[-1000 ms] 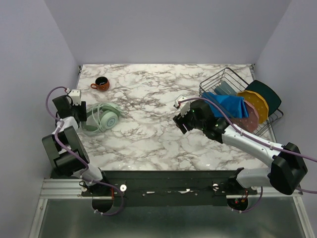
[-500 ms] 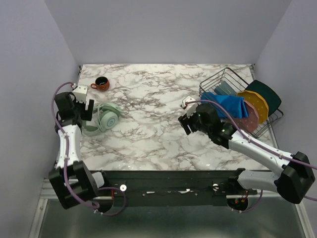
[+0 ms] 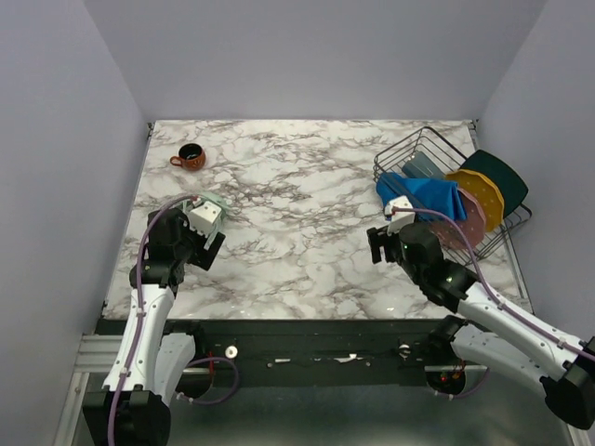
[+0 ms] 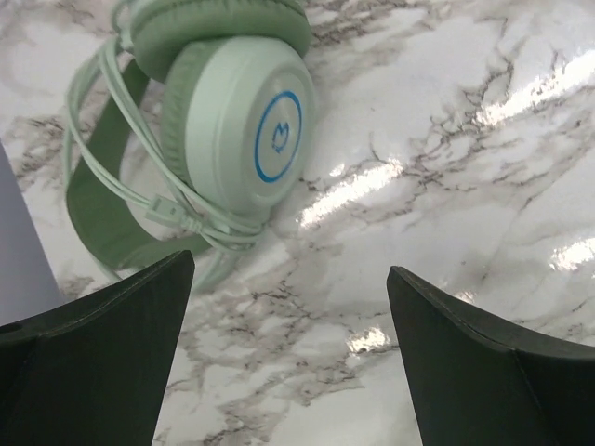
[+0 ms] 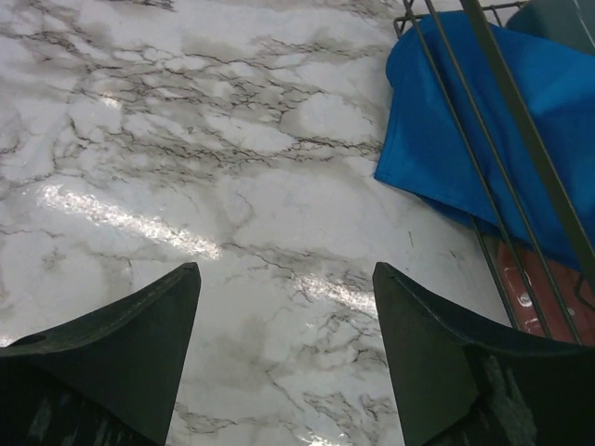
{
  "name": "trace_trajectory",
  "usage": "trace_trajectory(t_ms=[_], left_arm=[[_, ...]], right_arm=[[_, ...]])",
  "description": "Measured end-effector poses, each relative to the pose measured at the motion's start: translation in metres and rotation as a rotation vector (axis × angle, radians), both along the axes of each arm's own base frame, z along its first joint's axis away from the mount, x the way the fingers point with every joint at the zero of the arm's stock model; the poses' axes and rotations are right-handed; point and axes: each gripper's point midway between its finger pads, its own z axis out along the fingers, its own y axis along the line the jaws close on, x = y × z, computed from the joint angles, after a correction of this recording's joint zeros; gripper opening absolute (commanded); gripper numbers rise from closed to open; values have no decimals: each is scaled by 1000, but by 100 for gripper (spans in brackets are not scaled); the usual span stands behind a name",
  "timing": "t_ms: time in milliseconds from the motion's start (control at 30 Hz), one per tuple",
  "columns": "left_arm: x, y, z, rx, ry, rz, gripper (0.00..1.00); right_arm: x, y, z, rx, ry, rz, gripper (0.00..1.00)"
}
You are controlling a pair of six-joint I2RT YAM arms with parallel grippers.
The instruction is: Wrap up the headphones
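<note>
Marble table (image 3: 307, 186); wire dish rack (image 3: 409, 153) far right w/ blue cloth (image 5: 483, 111), plates. L gripper (image 4: 290, 274) and R gripper (image 5: 285, 274): jaws wide, both empty. Mint headphones (image 4: 242, 121) flat on table at left, just beyond L gripper, cable looped round cups; brown mug (image 3: 190, 156) far left.

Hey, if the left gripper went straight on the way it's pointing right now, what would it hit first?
Probably the bare white marble tabletop. The open left gripper angles down at it, with the pale mint-green over-ear headphones lying just beside that line, though depth is unclear.
</note>
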Motion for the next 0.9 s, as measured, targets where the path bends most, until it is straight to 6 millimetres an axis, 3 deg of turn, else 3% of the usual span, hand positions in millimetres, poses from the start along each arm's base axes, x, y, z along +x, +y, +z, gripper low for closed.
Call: trace_trajectory(t_ms=[167, 267, 500, 900], left_arm=[[-14, 2, -25, -16, 60, 37, 99], [-19, 6, -33, -11, 72, 71, 99], [-19, 11, -25, -1, 19, 104, 99], [-20, 17, -30, 13, 23, 138, 99]], right_arm=[[-9, -21, 6, 59, -64, -82, 99], [-11, -27, 13, 96, -103, -108, 100], [-13, -30, 20, 143, -130, -127, 100], [-12, -28, 21, 160, -134, -129, 100]])
